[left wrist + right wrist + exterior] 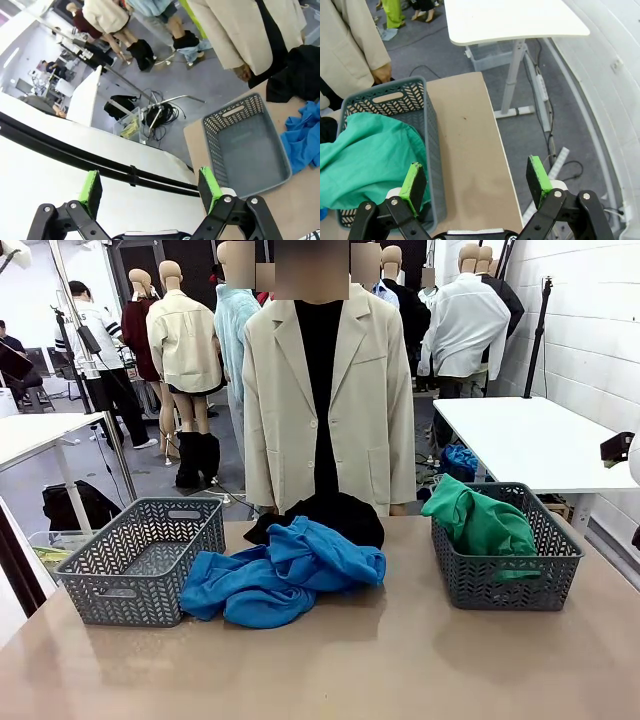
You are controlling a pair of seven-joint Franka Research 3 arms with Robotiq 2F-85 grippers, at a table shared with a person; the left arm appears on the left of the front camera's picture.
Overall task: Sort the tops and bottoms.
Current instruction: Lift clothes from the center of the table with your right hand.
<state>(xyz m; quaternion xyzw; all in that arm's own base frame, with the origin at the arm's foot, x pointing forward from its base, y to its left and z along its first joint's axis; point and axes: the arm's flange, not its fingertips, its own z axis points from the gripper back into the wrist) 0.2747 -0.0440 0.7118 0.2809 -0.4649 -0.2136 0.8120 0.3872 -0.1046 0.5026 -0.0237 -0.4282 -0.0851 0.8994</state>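
The bright blue tops (pixel 280 580) lie in a crumpled heap at the table's middle. Just behind them the black bottom (pixel 335 515) lies at the far edge, in front of the person. The green bottom (pixel 480 520) is bunched up in the right grey basket (pixel 500 590). In the left wrist view my left gripper (pixel 150 187) stands open and holds nothing, high off the table's left side, with the blue tops (pixel 302 132) and black bottom (pixel 300 75) far off. My right gripper (pixel 476 180) hangs open over the table's right edge, beside the green bottom (pixel 365 155).
A second grey basket (pixel 110 590) stands empty at the table's left, also in the left wrist view (pixel 250 150). The person in a beige jacket (pixel 370 390) stands at the far edge. A white table (pixel 515 20) stands to the right, beyond a gap of floor.
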